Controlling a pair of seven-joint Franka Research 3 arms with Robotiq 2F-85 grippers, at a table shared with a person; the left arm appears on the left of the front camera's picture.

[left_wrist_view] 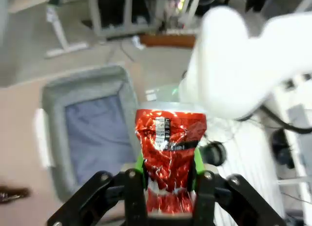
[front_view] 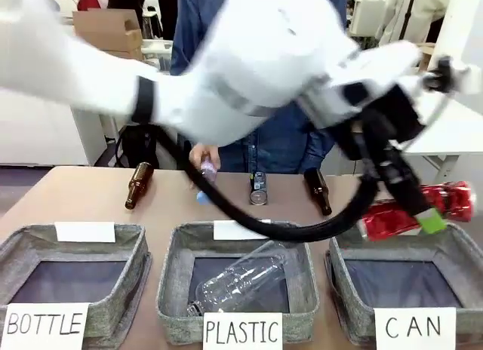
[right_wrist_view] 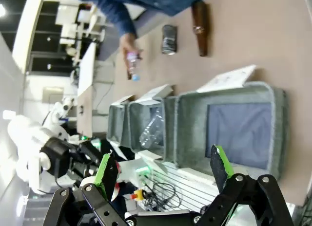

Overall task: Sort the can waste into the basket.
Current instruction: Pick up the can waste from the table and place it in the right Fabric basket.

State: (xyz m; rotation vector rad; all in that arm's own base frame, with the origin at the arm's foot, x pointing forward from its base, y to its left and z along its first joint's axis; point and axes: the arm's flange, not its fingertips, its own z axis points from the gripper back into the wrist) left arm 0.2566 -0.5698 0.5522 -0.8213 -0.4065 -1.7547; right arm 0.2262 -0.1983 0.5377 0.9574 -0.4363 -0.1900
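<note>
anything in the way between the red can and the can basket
Nothing visible does. The left gripper holds the red can in the air just past the CAN basket rim, and the basket's dark lining lies open next to it.

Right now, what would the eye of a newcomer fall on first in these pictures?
First, the big white left arm stretched across the front view, its end effector shut on a crushed red can by the back rim of the CAN basket. Next, the clear plastic bottle lying in the PLASTIC basket, and the dark can at the table's far side.
</note>
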